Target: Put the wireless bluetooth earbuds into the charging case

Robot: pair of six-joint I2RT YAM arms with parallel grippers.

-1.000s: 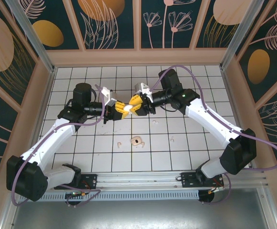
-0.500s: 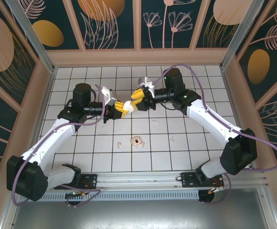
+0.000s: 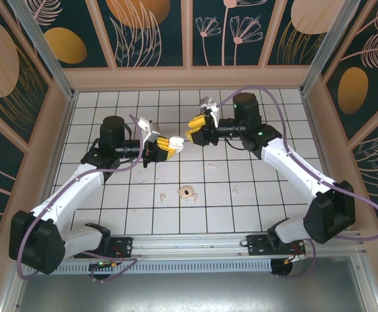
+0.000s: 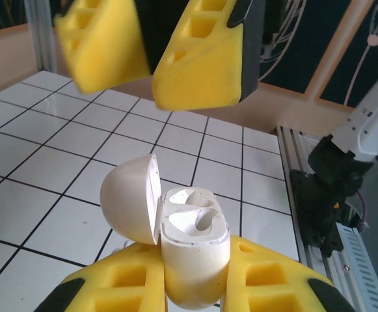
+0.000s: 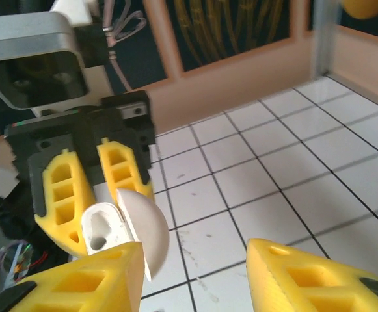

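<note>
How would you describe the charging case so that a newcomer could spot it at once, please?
Start at the white tiled table and find the left tool raised mid-table. Clamped between its yellow fingers is the charging case: a white rounded shell with its lid flipped open, unlike the tiny earbuds lying on the tiles.

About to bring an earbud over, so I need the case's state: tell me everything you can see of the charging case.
The charging case is a small, rounded pebble of glossy white plastic, standing roughly upright. Its domed lid is hinged open to one side, baring two moulded wells that look empty. The left claw is shut on its lower body, with a yellow pad against each side. Nothing else touches it.
</note>
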